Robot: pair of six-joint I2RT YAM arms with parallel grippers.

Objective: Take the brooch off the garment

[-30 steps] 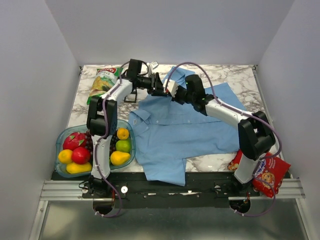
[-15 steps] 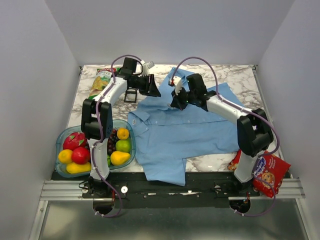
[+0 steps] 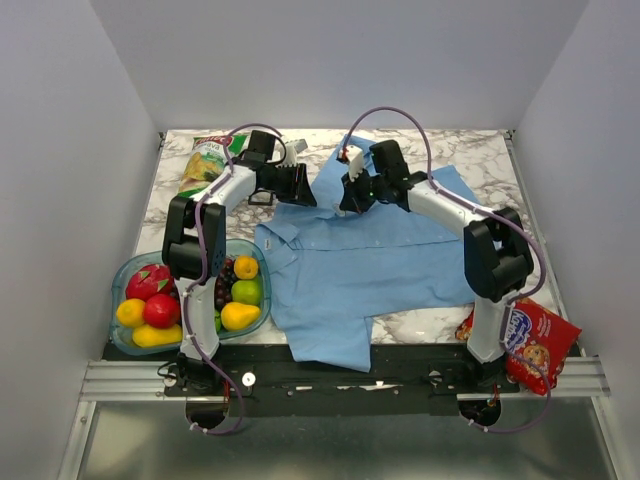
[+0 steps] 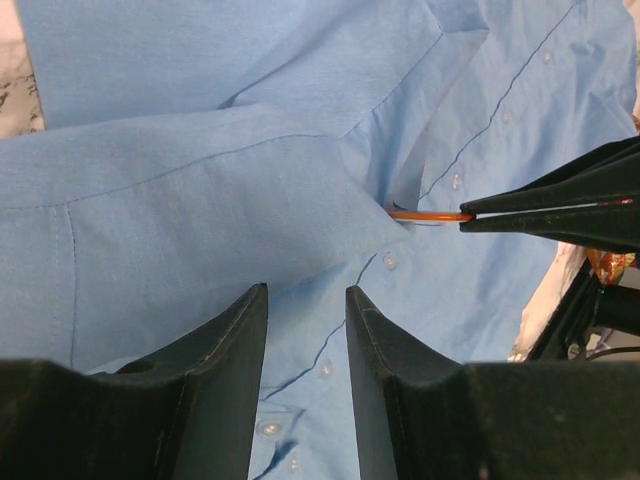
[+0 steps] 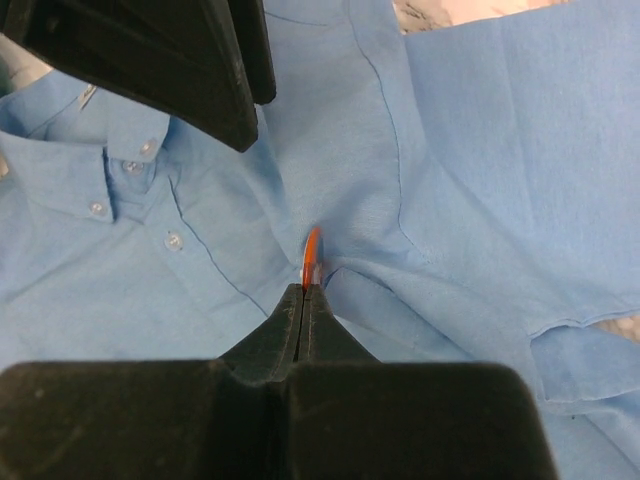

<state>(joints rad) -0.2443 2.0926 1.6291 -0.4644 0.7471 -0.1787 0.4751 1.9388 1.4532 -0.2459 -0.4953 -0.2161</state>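
1. Currently the right hand [image 5: 303, 295] is clamped shut on the thin orange brooch [image 5: 312, 255], whose far end is against a fold of the garment [image 3: 370, 270].
2. Just beside it the left hand [image 4: 305, 300] hovers over the cloth, fingers parted, nothing between them.
3. Garment lies spread on the counter [image 3: 500, 160].
4. A second ago both hands nearly touched; now they stand slightly apart.

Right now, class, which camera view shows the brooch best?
Left wrist: the orange brooch runs sideways from a fold of the shirt into the shut right tool. Right wrist shows only an edge-on orange sliver. From the top view it is just a small pale spot at the right fingertips.
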